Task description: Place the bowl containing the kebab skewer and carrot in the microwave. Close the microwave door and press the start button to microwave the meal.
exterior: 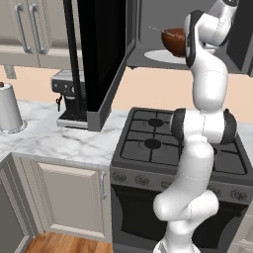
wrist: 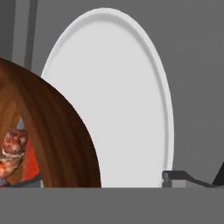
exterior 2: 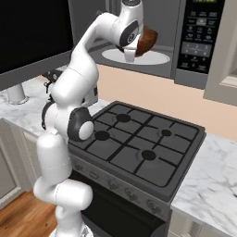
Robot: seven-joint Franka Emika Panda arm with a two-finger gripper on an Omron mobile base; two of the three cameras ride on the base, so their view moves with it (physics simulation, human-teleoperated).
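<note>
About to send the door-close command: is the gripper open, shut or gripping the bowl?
Gripper: open, jaws spread wide beside the bowl, over the microwave's white turntable; no grip on the rim.

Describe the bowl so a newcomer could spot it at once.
Look above the stove into the open microwave. Over its white turntable sits the bowl: round, glossy, reddish-brown, with the skewer in it. Nothing else in the cavity is brown.

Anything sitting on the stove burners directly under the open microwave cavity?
No. The stove grates are bare beneath the microwave, as the right base view shows; the bowl is up at the cavity.
</note>
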